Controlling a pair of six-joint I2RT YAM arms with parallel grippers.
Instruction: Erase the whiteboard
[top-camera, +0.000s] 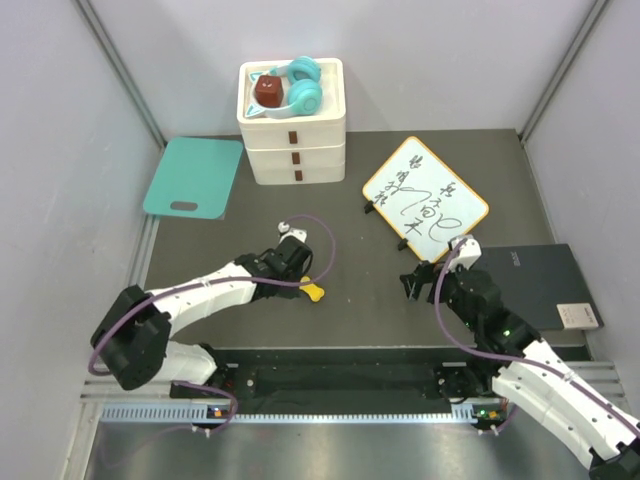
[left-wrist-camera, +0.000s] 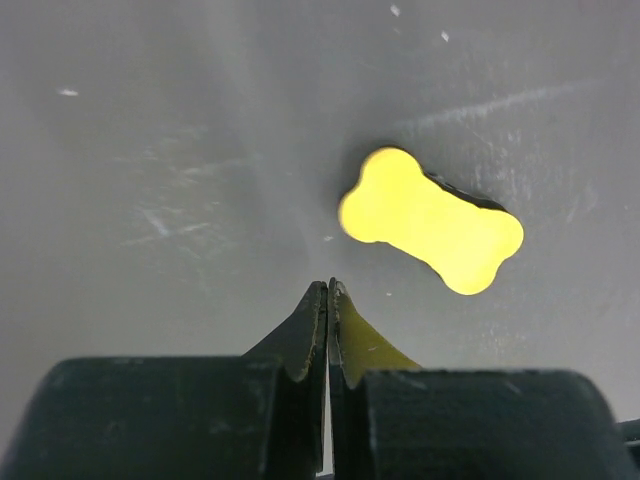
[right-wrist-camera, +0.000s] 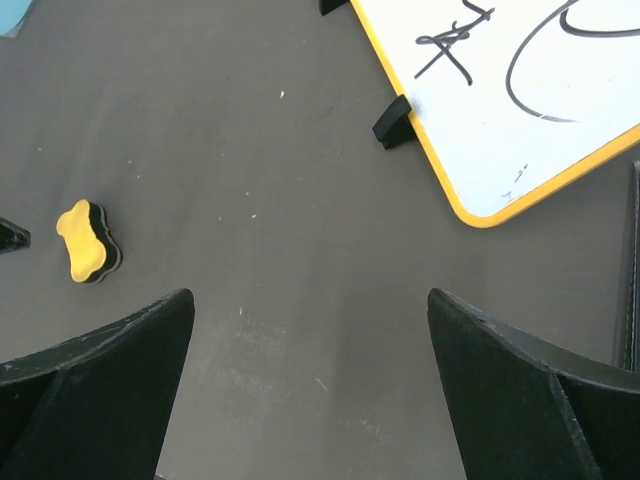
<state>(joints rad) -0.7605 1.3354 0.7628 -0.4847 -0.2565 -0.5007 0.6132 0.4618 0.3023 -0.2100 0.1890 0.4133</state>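
Left end effector (left-wrist-camera: 327, 290), pinched shut, hovers by the yellow bone-shaped foam eraser (left-wrist-camera: 430, 220) — must open first; right end effector (right-wrist-camera: 310, 296) gapes wide.

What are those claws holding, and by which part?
Nothing. The left gripper is shut empty, with the yellow eraser lying free just beyond it; the right gripper is open and empty.

One whiteboard (top-camera: 425, 198), one yellow eraser (top-camera: 315, 291), one teal board (top-camera: 195, 175), one dark pad (top-camera: 540, 285), three stacked drawers (top-camera: 297, 150), one pair of headphones (top-camera: 303, 90).
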